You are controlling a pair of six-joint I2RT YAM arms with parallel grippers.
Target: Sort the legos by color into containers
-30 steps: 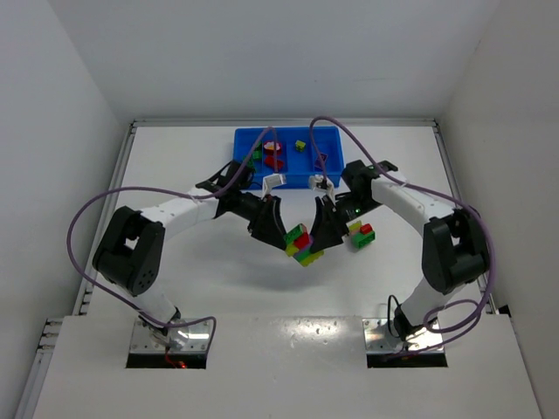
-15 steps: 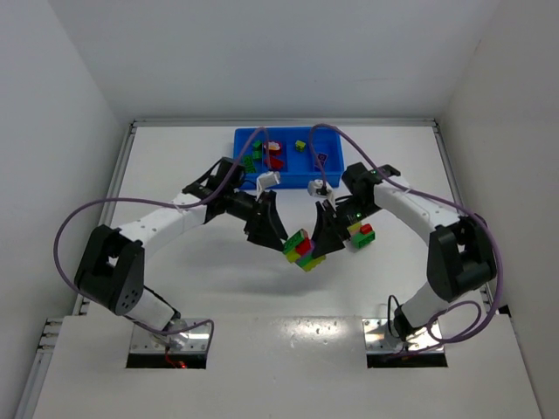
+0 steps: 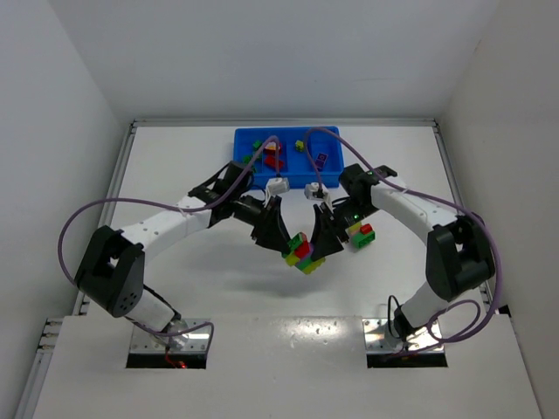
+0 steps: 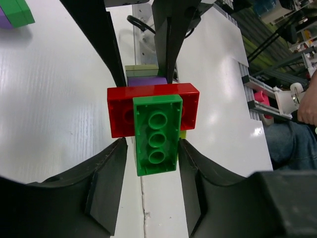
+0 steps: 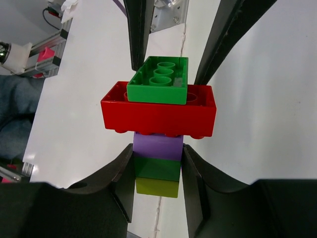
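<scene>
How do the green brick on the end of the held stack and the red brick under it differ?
The green brick is narrower, caps the stack's end and sits between the left gripper's jaws; the red brick is longer and lies crosswise beneath it. Both belong to one stack that the right gripper holds.

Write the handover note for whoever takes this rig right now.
Left gripper: closing on the clump, at its green brick.
Right gripper: shut on the same clump, at its purple brick.
Second clump: on the table, right of the held one.
Done: sorted bricks lie in the tray.
Left: pull the clump apart, sort its bricks, then the second clump.
</scene>
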